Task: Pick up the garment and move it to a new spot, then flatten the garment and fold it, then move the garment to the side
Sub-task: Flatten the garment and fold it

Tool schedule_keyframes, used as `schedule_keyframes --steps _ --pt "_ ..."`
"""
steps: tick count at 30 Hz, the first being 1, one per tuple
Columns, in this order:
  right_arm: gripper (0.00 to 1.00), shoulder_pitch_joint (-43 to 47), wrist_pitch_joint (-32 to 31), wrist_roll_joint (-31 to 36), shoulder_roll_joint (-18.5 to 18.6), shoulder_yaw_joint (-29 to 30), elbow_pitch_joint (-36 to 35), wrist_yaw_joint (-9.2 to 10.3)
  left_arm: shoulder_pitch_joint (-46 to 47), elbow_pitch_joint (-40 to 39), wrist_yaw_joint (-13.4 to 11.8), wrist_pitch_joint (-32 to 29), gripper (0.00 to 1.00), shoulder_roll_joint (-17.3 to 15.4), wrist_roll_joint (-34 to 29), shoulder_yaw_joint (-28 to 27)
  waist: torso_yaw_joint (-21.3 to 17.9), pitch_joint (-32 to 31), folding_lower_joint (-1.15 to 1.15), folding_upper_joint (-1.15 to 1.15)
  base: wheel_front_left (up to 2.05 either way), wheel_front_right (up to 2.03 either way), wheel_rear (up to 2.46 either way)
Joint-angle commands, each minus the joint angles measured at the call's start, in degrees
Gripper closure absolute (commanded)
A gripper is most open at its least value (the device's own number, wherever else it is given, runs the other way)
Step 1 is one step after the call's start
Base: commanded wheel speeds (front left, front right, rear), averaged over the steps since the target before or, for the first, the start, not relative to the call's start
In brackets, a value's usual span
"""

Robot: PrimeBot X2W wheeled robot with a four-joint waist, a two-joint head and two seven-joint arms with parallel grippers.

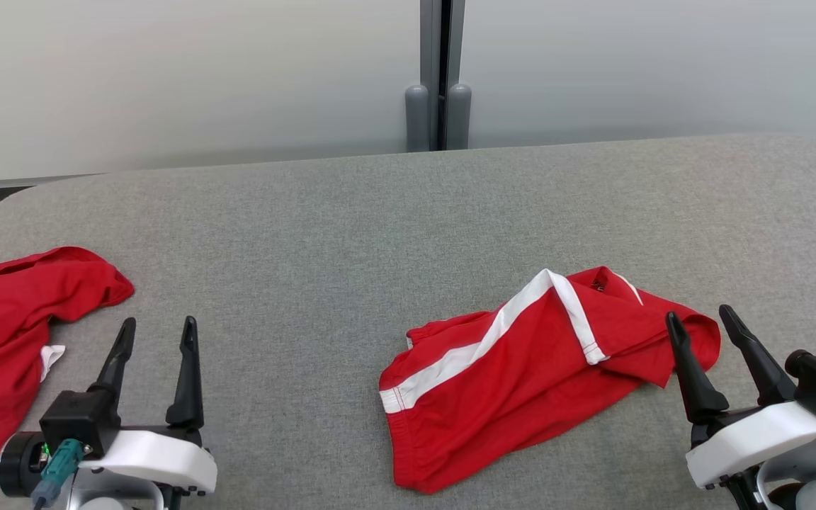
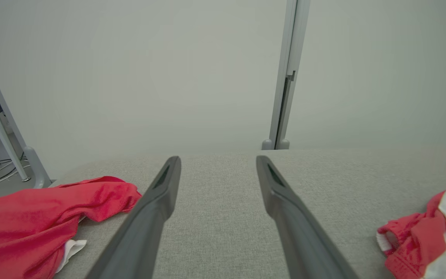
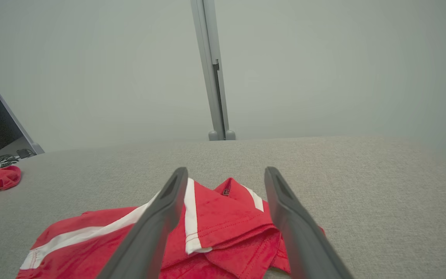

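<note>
On the grey fabric tabletop (image 1: 309,212), my open right gripper (image 1: 697,313) hangs at the crumpled red, white-striped shorts (image 1: 507,368), best pinched low at the bunched corner, my left gripper (image 1: 159,321) equally open.

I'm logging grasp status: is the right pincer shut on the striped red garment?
No, in the head view the right pincer is open, fingers wide apart at the right end of the striped red garment.

both the left gripper (image 1: 158,322) and right gripper (image 1: 698,312) have tapered black fingers (image 1: 185,375), white moulded shells (image 1: 160,457) and teal cable plugs (image 1: 62,457).
</note>
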State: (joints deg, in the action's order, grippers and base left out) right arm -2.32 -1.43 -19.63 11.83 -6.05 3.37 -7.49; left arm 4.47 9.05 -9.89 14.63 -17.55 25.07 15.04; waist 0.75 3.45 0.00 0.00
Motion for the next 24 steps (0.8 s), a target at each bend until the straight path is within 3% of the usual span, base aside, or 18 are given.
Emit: schedule_keyframes --steps 1,17,24 --pt "0.0 0.45 -0.24 0.24 0.22 0.05 -0.19 0.0 -0.48 -0.37 -0.21 -0.21 0.0 -0.32 -0.04 -0.02 0.01 -0.16 0.0 0.0 0.0 0.0 0.0" --pt "0.0 0.92 -1.04 0.77 0.35 0.22 -1.08 0.0 -1.15 -3.33 -1.39 -2.88 0.0 0.7 -1.16 3.28 0.26 -0.99 0.0 0.0 0.0 0.0 0.0" --pt "0.0 0.3 -1.47 0.82 0.42 0.32 -1.79 0.0 1.89 -3.03 1.72 -8.0 0.0 3.22 -1.09 9.32 0.11 0.53 0.0 0.0 0.0 0.0 0.0"
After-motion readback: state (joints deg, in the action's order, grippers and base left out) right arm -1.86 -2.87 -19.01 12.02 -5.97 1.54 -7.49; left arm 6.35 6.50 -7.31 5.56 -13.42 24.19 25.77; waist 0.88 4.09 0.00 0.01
